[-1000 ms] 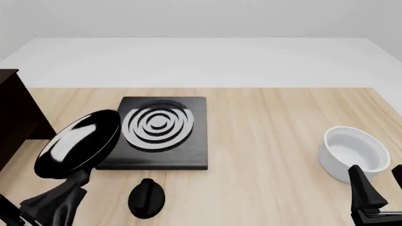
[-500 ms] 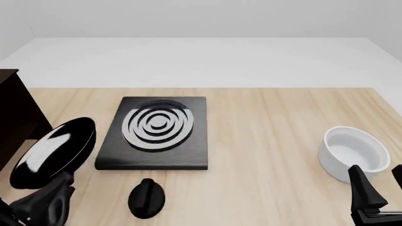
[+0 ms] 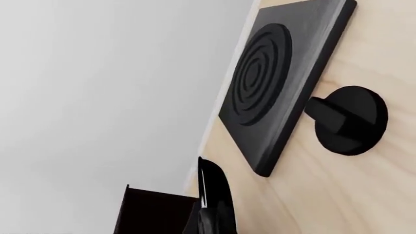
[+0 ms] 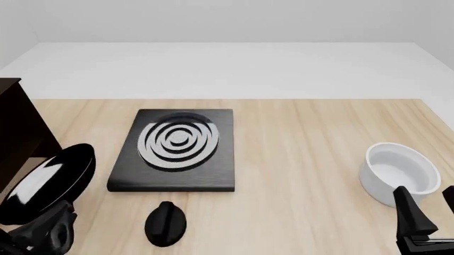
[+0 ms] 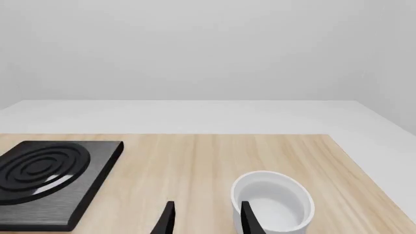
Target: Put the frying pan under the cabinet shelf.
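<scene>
Front view: pan (image 4: pixel 48 183) tilted in the air at eight o'clock, gripped at the handle by the left gripper (image 4: pixel 50 234), bowl end aimed toward eleven, cabinet (image 4: pixel 20 133) just beyond; tucking under remains

Left wrist: pan (image 3: pixel 213 195) edge-on beside cabinet (image 3: pixel 153 212)

Right wrist: right gripper (image 5: pixel 204 217) narrowly parted, holding nothing

A simulated kitchen mock-up (plain white walls); a hob slab (image 4: pixel 174 150) at 10 o'clock on the wooden table (image 4: pixel 305 154); a white bowl (image 4: pixel 399 172) at 3.
</scene>
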`<move>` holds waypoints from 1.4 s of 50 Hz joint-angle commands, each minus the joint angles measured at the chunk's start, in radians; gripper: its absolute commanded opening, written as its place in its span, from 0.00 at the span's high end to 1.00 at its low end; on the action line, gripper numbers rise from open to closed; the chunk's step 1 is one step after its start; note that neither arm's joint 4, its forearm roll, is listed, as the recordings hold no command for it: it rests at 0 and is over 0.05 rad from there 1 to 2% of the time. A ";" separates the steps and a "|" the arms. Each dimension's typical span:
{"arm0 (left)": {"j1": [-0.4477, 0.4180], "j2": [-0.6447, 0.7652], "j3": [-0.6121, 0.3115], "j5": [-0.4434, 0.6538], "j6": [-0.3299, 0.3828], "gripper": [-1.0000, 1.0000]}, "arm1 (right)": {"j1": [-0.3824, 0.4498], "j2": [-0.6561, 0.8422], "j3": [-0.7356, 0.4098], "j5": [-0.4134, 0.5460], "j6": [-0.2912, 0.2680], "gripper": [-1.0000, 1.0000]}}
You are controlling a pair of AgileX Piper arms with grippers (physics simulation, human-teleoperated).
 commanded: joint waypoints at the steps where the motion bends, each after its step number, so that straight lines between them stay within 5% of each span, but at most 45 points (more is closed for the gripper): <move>1: 0.012 -0.007 0.000 0.020 -0.030 1.00 | 0.000 0.000 0.000 0.000 0.000 0.00; 35: 0.050 -0.007 0.000 0.074 -0.164 1.00 | 0.000 0.000 0.000 0.000 0.000 0.00; 58: 0.151 -0.007 0.000 0.101 -0.140 1.00 | 0.000 0.000 0.000 0.000 0.000 0.00; 70: 0.164 -0.007 0.000 0.110 -0.183 1.00 | 0.000 0.001 0.000 0.000 0.000 0.00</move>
